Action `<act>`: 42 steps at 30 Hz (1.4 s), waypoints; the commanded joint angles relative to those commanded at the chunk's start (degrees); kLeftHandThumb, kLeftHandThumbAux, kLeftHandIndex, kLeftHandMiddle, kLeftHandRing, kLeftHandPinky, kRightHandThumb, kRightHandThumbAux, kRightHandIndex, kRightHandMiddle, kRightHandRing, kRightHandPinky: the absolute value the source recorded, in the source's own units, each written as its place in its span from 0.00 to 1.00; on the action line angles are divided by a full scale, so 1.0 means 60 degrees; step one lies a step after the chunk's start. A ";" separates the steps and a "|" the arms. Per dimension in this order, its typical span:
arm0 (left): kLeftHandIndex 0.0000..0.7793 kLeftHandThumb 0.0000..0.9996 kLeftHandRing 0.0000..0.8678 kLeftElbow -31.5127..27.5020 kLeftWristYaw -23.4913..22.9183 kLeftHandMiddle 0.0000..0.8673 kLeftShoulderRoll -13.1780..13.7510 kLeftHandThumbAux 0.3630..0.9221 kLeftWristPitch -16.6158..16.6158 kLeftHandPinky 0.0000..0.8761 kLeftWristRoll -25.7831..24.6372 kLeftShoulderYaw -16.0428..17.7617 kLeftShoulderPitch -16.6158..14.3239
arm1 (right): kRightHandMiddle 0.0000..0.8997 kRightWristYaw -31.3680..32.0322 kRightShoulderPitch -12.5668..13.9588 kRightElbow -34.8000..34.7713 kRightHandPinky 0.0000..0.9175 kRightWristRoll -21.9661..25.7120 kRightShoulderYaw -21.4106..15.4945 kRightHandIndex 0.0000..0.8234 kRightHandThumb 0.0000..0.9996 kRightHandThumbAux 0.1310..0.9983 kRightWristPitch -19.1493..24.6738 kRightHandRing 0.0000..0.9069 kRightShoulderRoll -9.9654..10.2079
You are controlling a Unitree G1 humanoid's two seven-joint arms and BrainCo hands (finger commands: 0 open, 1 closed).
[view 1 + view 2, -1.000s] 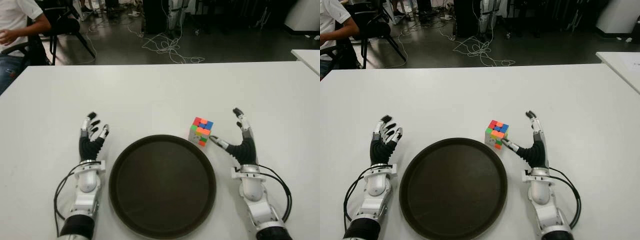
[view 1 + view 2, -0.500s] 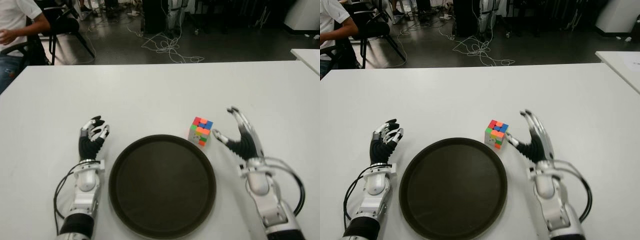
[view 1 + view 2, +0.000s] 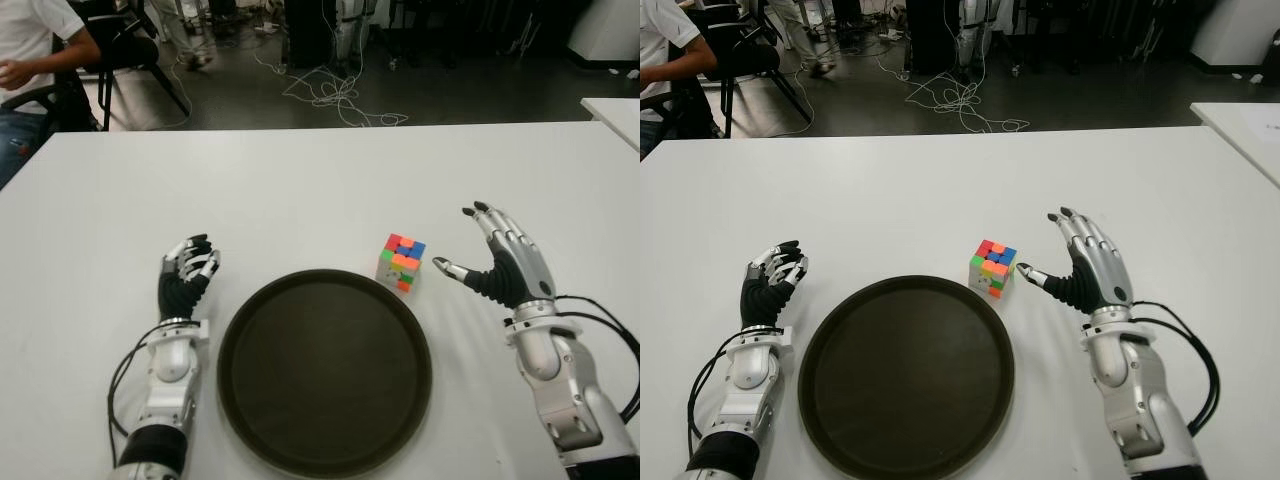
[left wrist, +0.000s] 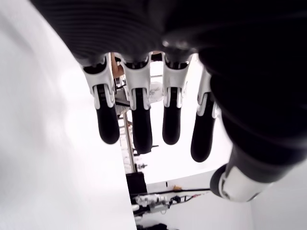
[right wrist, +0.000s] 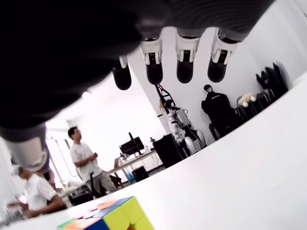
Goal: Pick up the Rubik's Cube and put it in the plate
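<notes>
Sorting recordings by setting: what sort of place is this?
Probably a robotics lab or workshop: loose white cables strewn over a dark floor, black equipment racks behind the white table, a seated person.

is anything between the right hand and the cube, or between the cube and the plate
Nothing visible. The right hand is open just right of the cube, with only bare table in the gap. The cube stands right beside the plate, at its far right rim. The left hand shows left of the plate.

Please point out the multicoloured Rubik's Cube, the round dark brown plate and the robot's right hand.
Multicoloured Rubik's Cube (image 3: 401,262): left eye view, centre.
Round dark brown plate (image 3: 325,375): left eye view, bare floor.
Right hand (image 3: 505,264): left eye view, back of hand.
</notes>
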 joint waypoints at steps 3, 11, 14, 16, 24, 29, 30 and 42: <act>0.53 0.70 0.35 0.0015 -0.0111 0.33 -0.0027 0.62 -0.0012 0.37 -0.0111 0.0015 -0.0012 | 0.00 0.0471 -0.0169 -0.0332 0.00 -0.0140 0.0092 0.00 0.24 0.38 0.0326 0.00 -0.0111; 0.53 0.70 0.37 -0.0146 -0.0386 0.34 -0.0121 0.62 0.0116 0.39 -0.0349 0.0024 0.0031 | 0.00 0.1090 -0.0539 -0.0625 0.00 -0.0355 0.0361 0.00 0.20 0.37 0.0692 0.00 -0.0269; 0.53 0.70 0.37 -0.0222 -0.0424 0.34 -0.0173 0.62 0.0172 0.40 -0.0409 0.0036 0.0052 | 0.00 0.1196 -0.0621 -0.0614 0.00 -0.0338 0.0420 0.00 0.19 0.37 0.0583 0.00 -0.0437; 0.53 0.70 0.38 -0.0211 -0.0444 0.35 -0.0182 0.62 0.0176 0.40 -0.0439 0.0045 0.0046 | 0.00 0.1231 -0.0663 -0.0601 0.00 -0.0337 0.0460 0.00 0.18 0.37 0.0540 0.00 -0.0506; 0.53 0.70 0.40 -0.0257 -0.0587 0.37 -0.0223 0.62 0.0213 0.42 -0.0568 0.0072 0.0063 | 0.00 0.1332 -0.0946 -0.0350 0.03 -0.0396 0.0683 0.00 0.19 0.39 0.0369 0.00 -0.0806; 0.53 0.71 0.40 -0.0471 -0.0637 0.37 -0.0274 0.62 0.0298 0.43 -0.0624 0.0056 0.0144 | 0.00 0.1429 -0.1133 -0.0196 0.06 -0.0411 0.0781 0.00 0.18 0.41 0.0390 0.00 -0.0902; 0.53 0.71 0.40 -0.0575 -0.0648 0.37 -0.0302 0.62 0.0328 0.43 -0.0643 0.0047 0.0183 | 0.00 0.1479 -0.1197 -0.0141 0.06 -0.0415 0.0813 0.00 0.18 0.41 0.0375 0.00 -0.0941; 0.53 0.70 0.41 -0.0984 -0.0682 0.37 -0.0420 0.62 0.0487 0.46 -0.0604 0.0000 0.0350 | 0.00 0.2291 -0.2009 -0.0043 0.02 -0.0662 0.1291 0.00 0.15 0.39 0.0802 0.00 -0.0919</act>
